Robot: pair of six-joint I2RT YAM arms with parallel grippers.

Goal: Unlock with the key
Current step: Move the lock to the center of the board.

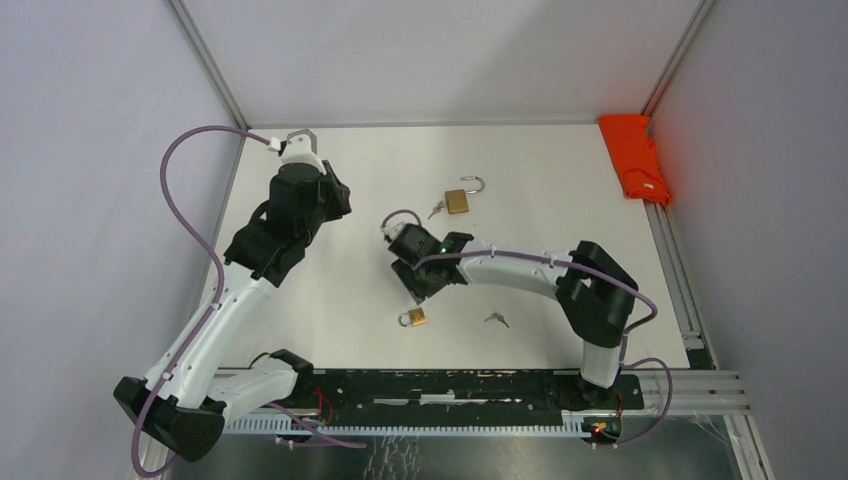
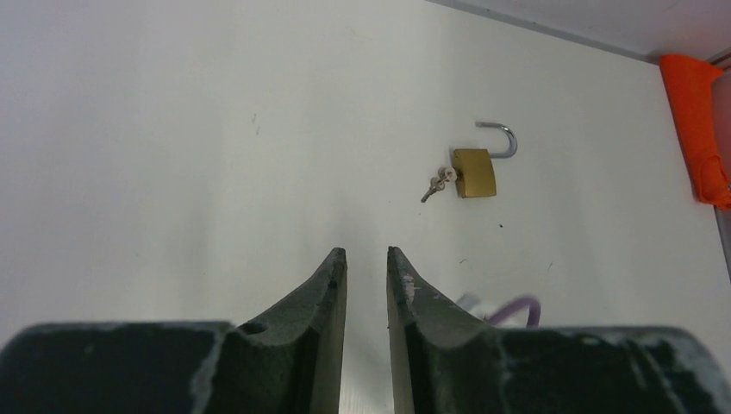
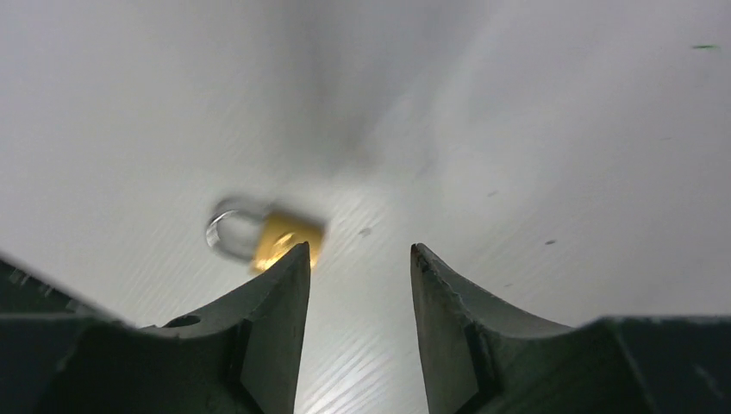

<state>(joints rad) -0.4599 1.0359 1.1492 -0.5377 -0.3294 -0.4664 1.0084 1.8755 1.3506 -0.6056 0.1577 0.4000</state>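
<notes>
Padlock (image 1: 413, 317), shut, is laid near-centre, key (image 1: 496, 320) right of it | right gripper (image 3: 358, 250) is held spread, empty, above it, presumably for pickup | left gripper (image 2: 366, 253) is held narrowly parted, empty, far-left.

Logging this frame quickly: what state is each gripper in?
Left gripper: narrowly open, holding nothing.
Right gripper: open, empty, small padlock lying just ahead.

Tabletop (image 1: 340, 310): plain white.
Far padlock (image 1: 458, 201): brass body, silver shackle.
Near padlock (image 1: 416, 317): same brass and silver.
Loose key (image 1: 496, 320): silver.
Arms (image 1: 218, 328): white links, black joints.
Cables (image 1: 165, 170): purple.
Object (image 1: 637, 160) at the far right edge: bright orange.
Walls (image 1: 90, 200): pale grey.
</notes>
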